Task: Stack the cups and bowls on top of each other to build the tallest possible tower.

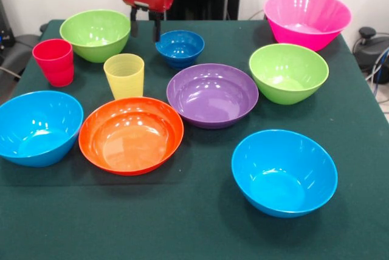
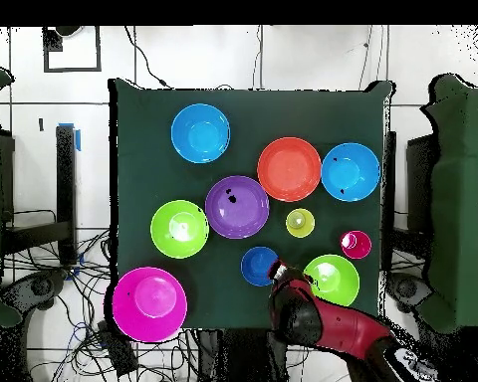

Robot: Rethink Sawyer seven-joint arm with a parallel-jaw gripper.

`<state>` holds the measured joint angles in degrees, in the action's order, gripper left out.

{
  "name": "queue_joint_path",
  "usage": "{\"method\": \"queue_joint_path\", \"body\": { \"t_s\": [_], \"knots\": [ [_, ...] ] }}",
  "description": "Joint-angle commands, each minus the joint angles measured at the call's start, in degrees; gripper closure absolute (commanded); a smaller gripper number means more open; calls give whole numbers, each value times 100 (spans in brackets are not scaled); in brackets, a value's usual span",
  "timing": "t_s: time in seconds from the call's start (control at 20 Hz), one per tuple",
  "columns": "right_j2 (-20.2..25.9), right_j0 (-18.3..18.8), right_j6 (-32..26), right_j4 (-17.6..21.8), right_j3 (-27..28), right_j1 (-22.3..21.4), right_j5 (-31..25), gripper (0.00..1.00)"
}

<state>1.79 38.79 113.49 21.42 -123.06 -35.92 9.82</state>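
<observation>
My gripper (image 1: pixel 145 29) hangs open and empty at the table's back, between a lime green bowl (image 1: pixel 95 34) and the small dark blue bowl (image 1: pixel 180 47); from overhead the gripper (image 2: pixel 277 270) sits beside the dark blue bowl (image 2: pixel 259 266). The red cup (image 1: pixel 55 61) and yellow cup (image 1: pixel 124 75) stand upright at the left. The purple bowl (image 1: pixel 212 95), orange bowl (image 1: pixel 130 134), second lime green bowl (image 1: pixel 288 72), big pink bowl (image 1: pixel 307 19) and two light blue bowls (image 1: pixel 37 127) (image 1: pixel 284 172) all rest separately on the cloth. Nothing is stacked, so no tower is in view.
The table (image 1: pixel 182 223) is covered in dark green cloth. The pink bowl sits close to its back right corner and one light blue bowl close to its left edge. Cables and dark equipment (image 1: pixel 371 47) lie beyond the right edge.
</observation>
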Motion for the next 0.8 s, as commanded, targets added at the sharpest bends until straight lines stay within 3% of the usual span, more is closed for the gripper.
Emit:
{"method": "queue_joint_path", "body": {
  "t_s": [0.05,0.45,0.8],
  "knots": [
    [931,260,200,247,-303,-503,-959,0],
    [988,538,61,511,-577,-753,-990,0],
    [972,601,-4,733,-607,-698,-1059,0]
  ]
}}
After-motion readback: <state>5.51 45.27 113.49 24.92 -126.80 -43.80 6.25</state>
